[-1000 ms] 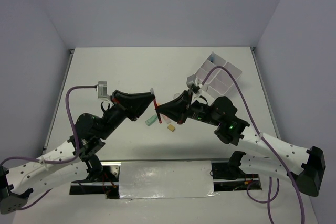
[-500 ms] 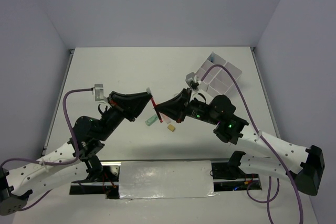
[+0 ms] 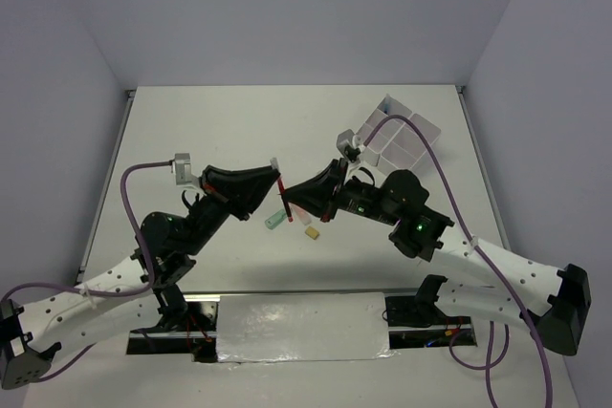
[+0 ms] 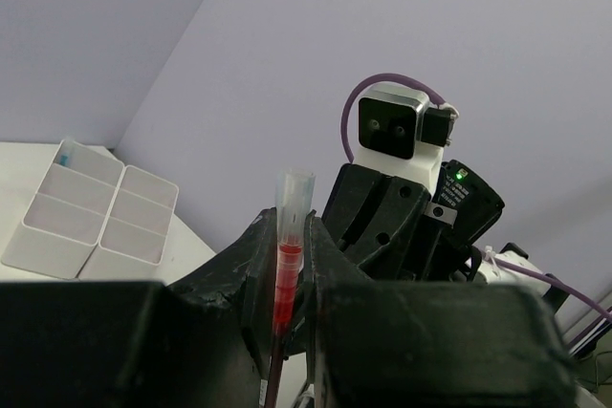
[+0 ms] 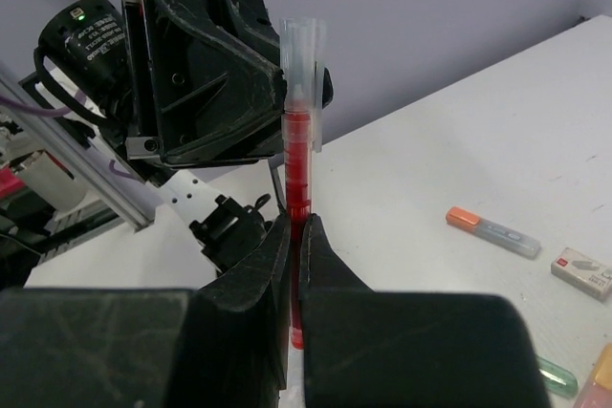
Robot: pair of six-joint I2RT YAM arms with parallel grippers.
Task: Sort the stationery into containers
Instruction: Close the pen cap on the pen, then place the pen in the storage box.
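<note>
**Together, both claws grip one red pen above the surface**

Seen from the top external camera, the two arms lean in toward each other over the middle of the surface (image 3: 210, 131). The left claw (image 3: 276, 179) and the right claw (image 3: 290, 201) meet tip to tip, and the red pen (image 3: 283, 188) stands steeply between them, lifted off the surface. Just below the claws lie a green marker (image 3: 276, 221) and a small yellow eraser (image 3: 311, 232), near each other but apart. The white box (image 3: 397, 136) with its six compartments sits at the far right, well apart from the pen.

From the left wrist, the left claw is closed on the pen. The red barrel is pinched between both fingers, and the clear cap end rises above them. The right arm's wrist camera (image 4: 387, 128) faces this view from just behind the pen. The box shows at the left, and a bit of blue (image 4: 63, 153) sits in one far compartment.

From the right wrist, the right claw is likewise closed on the pen, which stands upright between its fingers with the cap on top. The left claw presses against the upper barrel from behind. On the surface to the right lie an orange-tipped marker (image 5: 492, 230) and a small white eraser (image 5: 583, 271).
</note>
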